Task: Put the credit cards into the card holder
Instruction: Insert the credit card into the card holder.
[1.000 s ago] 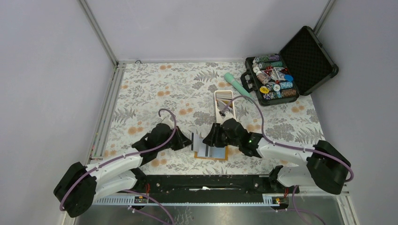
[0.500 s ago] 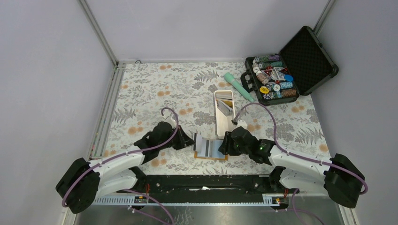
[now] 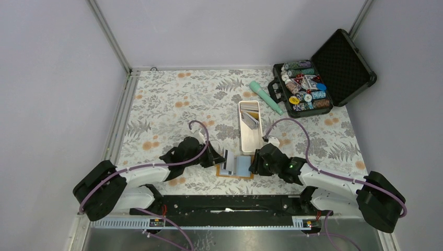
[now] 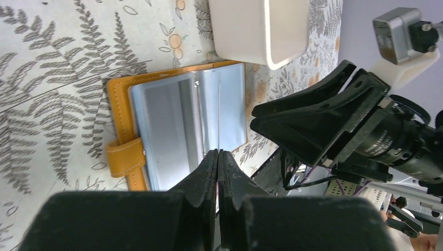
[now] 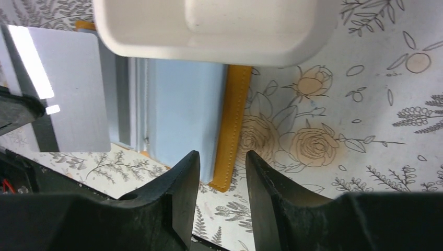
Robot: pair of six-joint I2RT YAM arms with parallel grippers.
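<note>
Seen from above, the card holder point(image 3: 241, 168) lies open at the near edge, between both grippers. Spare credit cards point(image 3: 251, 118) sit in the white tray point(image 3: 251, 141) just beyond.

In the left wrist view, the left gripper point(image 4: 218, 162) is pinched shut on a grey card point(image 4: 219, 104), seen edge-on over the blue pockets.

In the right wrist view, the right gripper point(image 5: 222, 162) hovers with its jaws apart and empty. The card looks light, stiff and slick (best pinched by one edge).

Left wrist: grey card point(image 4: 219, 110) in left gripper point(image 4: 218, 154) shows edge-on only, gripper hides card holder point(image 4: 167, 120) near edge; right wrist: white tray point(image 5: 209, 36) cut off at top; overhead: tray cards point(image 3: 249, 116) too small to count.
</note>
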